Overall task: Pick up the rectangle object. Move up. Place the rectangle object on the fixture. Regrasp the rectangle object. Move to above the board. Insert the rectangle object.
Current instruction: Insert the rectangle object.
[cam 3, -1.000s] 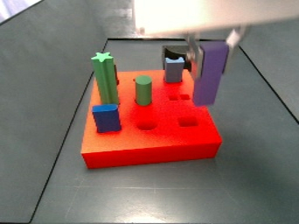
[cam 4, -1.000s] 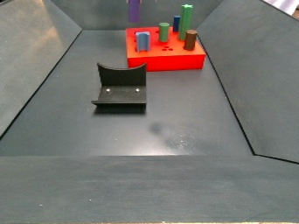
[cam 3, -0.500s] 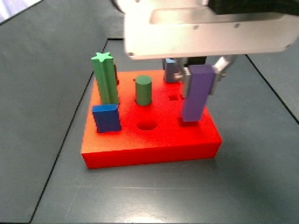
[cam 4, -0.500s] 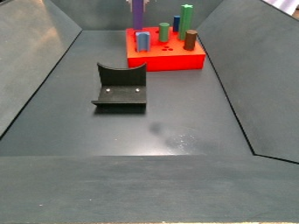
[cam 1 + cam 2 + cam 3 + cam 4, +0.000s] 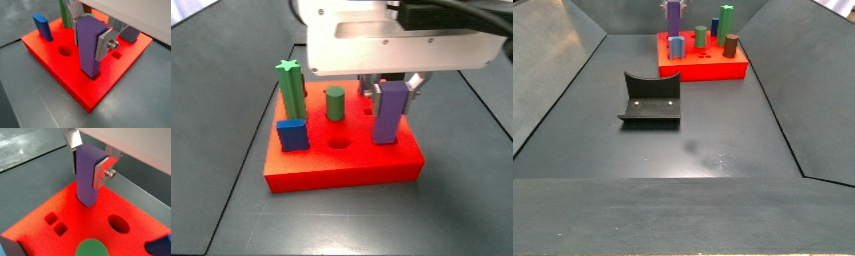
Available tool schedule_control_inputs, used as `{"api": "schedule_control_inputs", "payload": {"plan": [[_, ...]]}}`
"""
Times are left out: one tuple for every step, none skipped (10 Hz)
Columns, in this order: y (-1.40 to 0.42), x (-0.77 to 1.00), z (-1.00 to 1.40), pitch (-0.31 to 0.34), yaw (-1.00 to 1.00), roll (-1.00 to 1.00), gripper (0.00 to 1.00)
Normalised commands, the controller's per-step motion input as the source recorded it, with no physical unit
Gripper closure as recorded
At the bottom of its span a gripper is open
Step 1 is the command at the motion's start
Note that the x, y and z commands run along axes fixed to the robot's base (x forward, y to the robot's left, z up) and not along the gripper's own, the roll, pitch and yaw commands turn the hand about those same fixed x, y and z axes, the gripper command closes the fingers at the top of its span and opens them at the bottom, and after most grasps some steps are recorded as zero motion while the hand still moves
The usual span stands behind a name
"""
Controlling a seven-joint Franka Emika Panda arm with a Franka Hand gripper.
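The rectangle object is a long purple bar (image 5: 85, 47), held upright between my gripper's (image 5: 89, 31) silver fingers (image 5: 105, 44). It also shows in a wrist view (image 5: 85, 175) and in both side views (image 5: 390, 112) (image 5: 673, 17). Its lower end meets the red-orange board (image 5: 72, 86) at a hole near one corner and seems just inside it. The gripper (image 5: 392, 86) hangs right above the board (image 5: 345, 166). The black fixture (image 5: 652, 100) stands empty on the floor, nearer than the board (image 5: 716, 68).
On the board stand a green star post (image 5: 290, 90), a green round post (image 5: 334, 103), a squat blue block (image 5: 293, 134) and a lavender peg (image 5: 130, 34). A round hole (image 5: 339, 144) lies open beside the bar. Dark sloping walls (image 5: 553, 60) enclose the floor.
The gripper has come down with the purple bar. The bar stayed upright and went from above the board to having its lower end at the board's hole.
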Motion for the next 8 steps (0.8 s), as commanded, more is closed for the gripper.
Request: {"api": "schedule_control_inputs", "payload": {"plan": [[-0.1, 0.43, -0.15, 0.06, 0.03, 0.0, 1.0], [-0.07, 0.31, -0.26, 0.016, 0.07, 0.03, 1.0], [-0.02, 0.09, -0.53, -0.019, 0.06, 0.09, 1.0], [0.0, 0.0, -0.76, -0.123, 0.01, 0.09, 1.0], [0.0, -0.11, -0.8, -0.203, 0.0, 0.05, 1.0], [0.0, -0.29, -0.76, -0.266, 0.0, 0.09, 1.0], [0.0, 0.0, -0.07, -0.133, 0.0, -0.01, 1.0], [0.0, 0.0, 0.0, 0.0, 0.0, 0.0, 1.0]]}}
